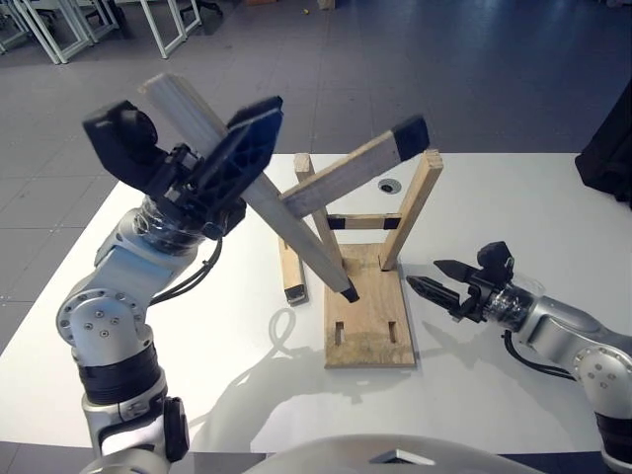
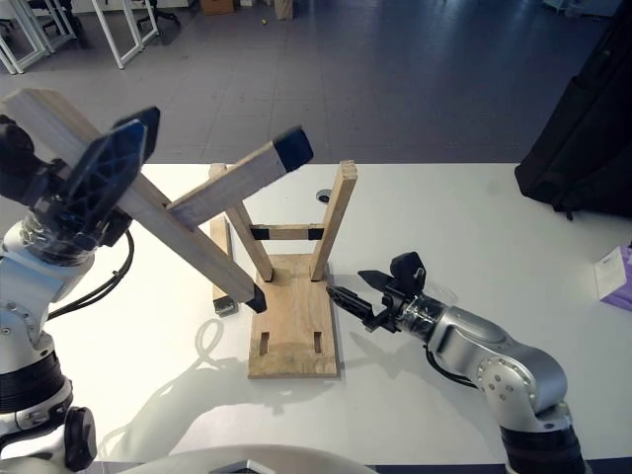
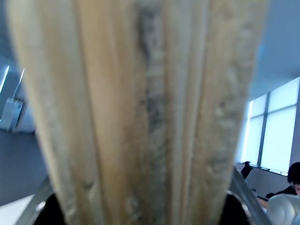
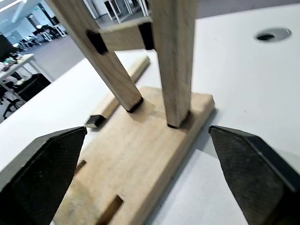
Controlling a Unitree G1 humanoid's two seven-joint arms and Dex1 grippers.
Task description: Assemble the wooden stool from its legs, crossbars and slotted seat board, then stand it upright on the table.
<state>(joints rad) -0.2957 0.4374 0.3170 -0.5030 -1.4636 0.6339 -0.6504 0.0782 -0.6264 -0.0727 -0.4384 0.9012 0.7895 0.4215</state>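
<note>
Left gripper (image 1: 222, 148) clenched on a pale wooden leg frame (image 1: 296, 234) raised over the white table (image 1: 474, 395) — right gripper (image 1: 427, 275) spread wide
The flat slotted wooden seat board (image 1: 367, 331) lies mid-table, with two upright wooden legs (image 1: 410, 212) and a black-ended crossbar (image 1: 363, 221) at its far end; the held frame's black-capped tip is at its left edge, a loose wooden bar (image 1: 288, 269) lies beside that edge — the right gripper sits near its right edge

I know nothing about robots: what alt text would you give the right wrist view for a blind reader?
A slotted seat board lies flat on the white table with two wooden legs standing in it, joined by a crossbar. The right claw is open wide in the foreground, and a spare wooden piece lies beside the board.
</note>
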